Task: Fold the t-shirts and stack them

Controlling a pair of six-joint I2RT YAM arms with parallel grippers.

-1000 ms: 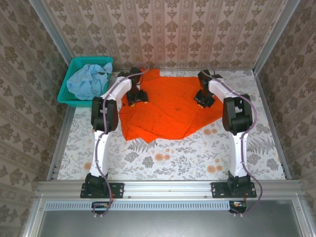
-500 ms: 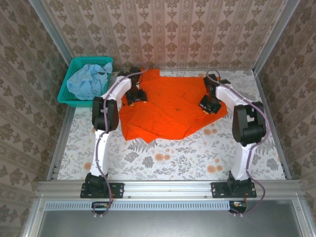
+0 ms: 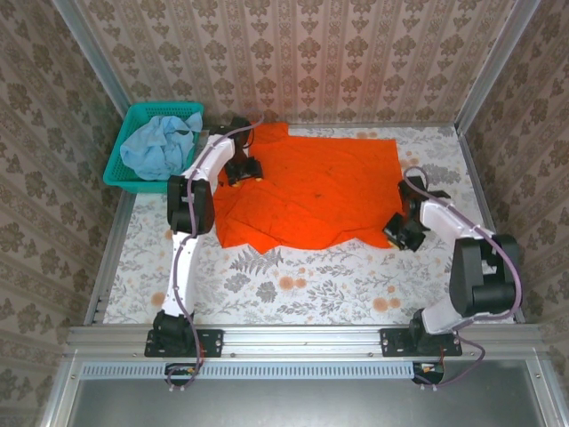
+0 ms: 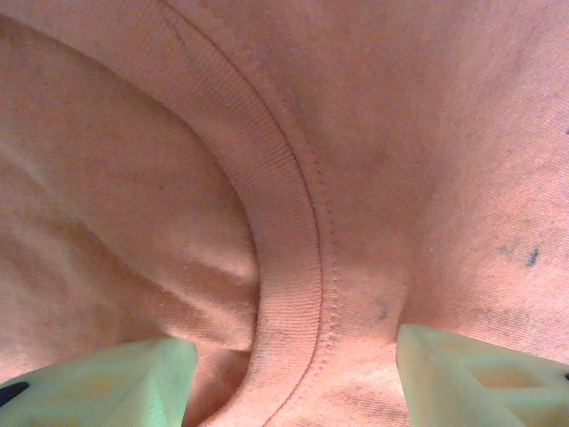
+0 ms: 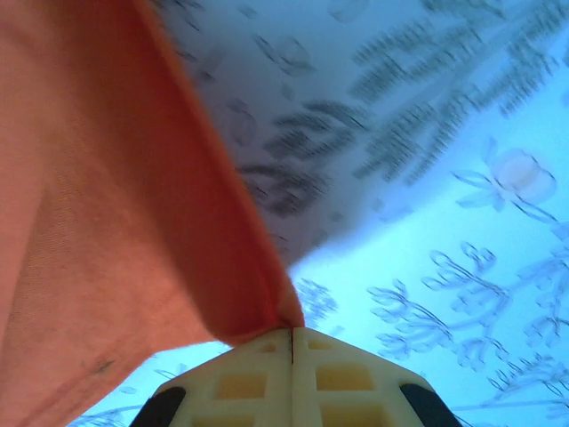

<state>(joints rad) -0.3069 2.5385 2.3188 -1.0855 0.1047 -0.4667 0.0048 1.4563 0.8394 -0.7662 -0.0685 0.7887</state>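
The orange t-shirt (image 3: 311,187) lies spread across the far half of the table, wrinkled along its near-left edge. My left gripper (image 3: 242,169) rests at its far-left part, open, fingers (image 4: 98,382) on either side of the ribbed collar (image 4: 293,267), which lies flat between them. My right gripper (image 3: 402,233) is at the shirt's near-right corner, shut on a pinch of the hem (image 5: 267,311), with the cloth (image 5: 107,222) lifted off the table there. The pale blue t-shirt (image 3: 156,147) sits crumpled in the basket.
The teal mesh basket (image 3: 165,108) stands at the far-left corner. Patterned walls close in the table at the back and both sides. The floral tabletop (image 3: 311,285) is bare between the shirt and the metal rail (image 3: 302,336) holding the arm bases.
My right gripper has swung from the shirt's right part out to the right and nearer, dragging the right side flat and wide. The left gripper stayed at the collar.
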